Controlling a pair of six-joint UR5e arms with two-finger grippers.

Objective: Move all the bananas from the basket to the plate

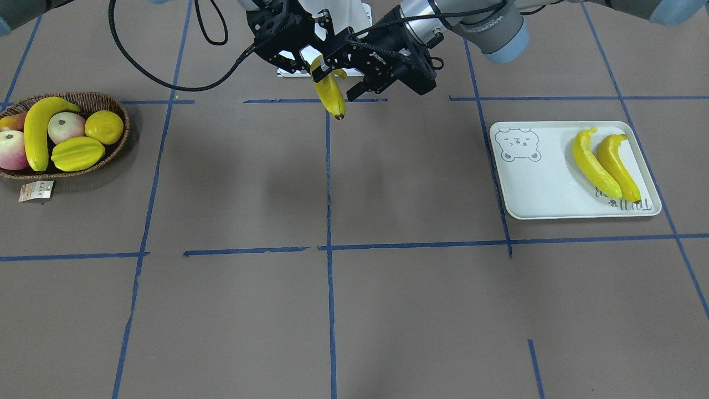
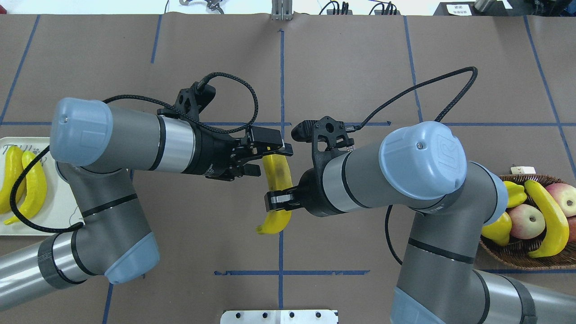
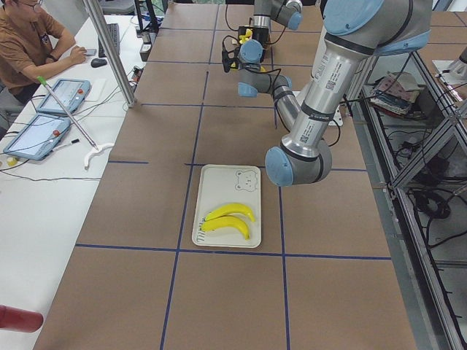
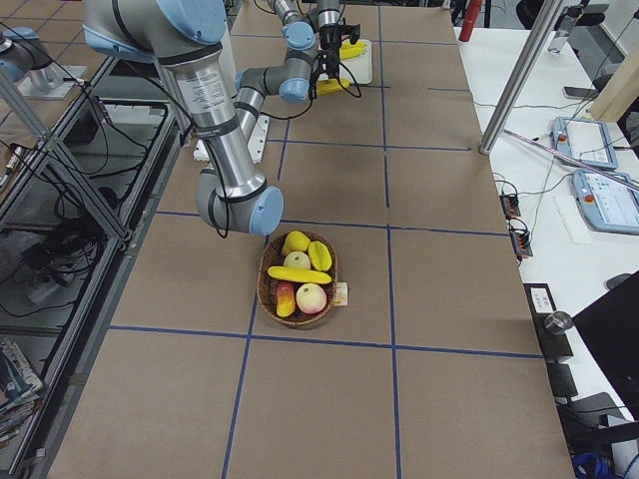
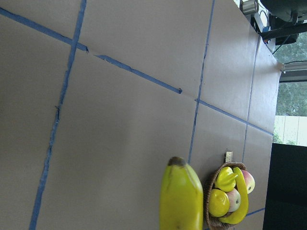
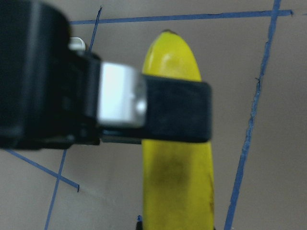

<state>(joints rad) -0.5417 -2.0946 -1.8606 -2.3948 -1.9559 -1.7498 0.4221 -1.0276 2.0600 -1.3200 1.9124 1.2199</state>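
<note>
Hidden: the right gripper [image 2: 280,201] shows one finger only, a black bar clenched across the middle of the held banana [image 2: 275,180]. Its mate is behind the fruit, and the right wrist view is blurred.
Left gripper [image 2: 273,161]: jaws spread, one end of the banana between them; cannot tell if they touch it. The left wrist view shows no fingers, only the banana's dark tip.

The held banana is in the air, well apart from the basket [image 1: 97,98], between it and the plate [image 1: 543,188].

Basket: oval, dark woven wicker, paper tag [image 1: 36,190] just beside it. Inside:
- basket banana [image 1: 34,133], curved
- two apples [image 1: 65,126]
- ridged starfruit [image 1: 77,153]
- round lemon-like fruit [image 1: 104,126]
- a reddish fruit cut off at the frame edge

Plate, far from the basket: smooth pale tray with rounded corners and a bear print. The plated bananas [image 1: 592,166] lie side by side, covering part of the lettering.

Table [image 1: 415,310]: brown paper with a blue tape [image 1: 328,183] grid. A seated operator [image 3: 29,36] is at a white bench.
</note>
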